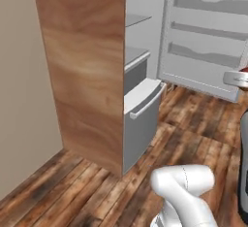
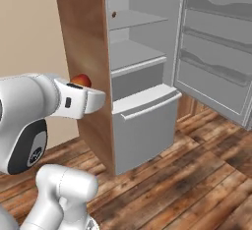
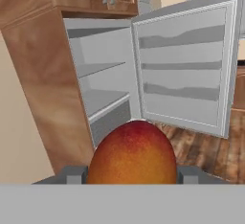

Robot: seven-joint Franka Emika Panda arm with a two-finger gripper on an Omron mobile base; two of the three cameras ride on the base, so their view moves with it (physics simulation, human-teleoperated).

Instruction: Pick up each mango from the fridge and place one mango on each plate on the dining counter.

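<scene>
Clear of the open fridge (image 3: 103, 82), whose door (image 3: 184, 65) stands swung wide, the robot's claw (image 3: 131, 174) is clamped on an orange-red mango (image 3: 132, 153), held up and away from the shelves, apparently ready for carrying to a plate on the dining counter.

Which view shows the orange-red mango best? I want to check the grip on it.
The hand view: the mango looms large, sitting between the claw's fingertips. The right base view shows just its top peeking over the hand. In the left base view, a red sliver at the right edge might be it.
</scene>
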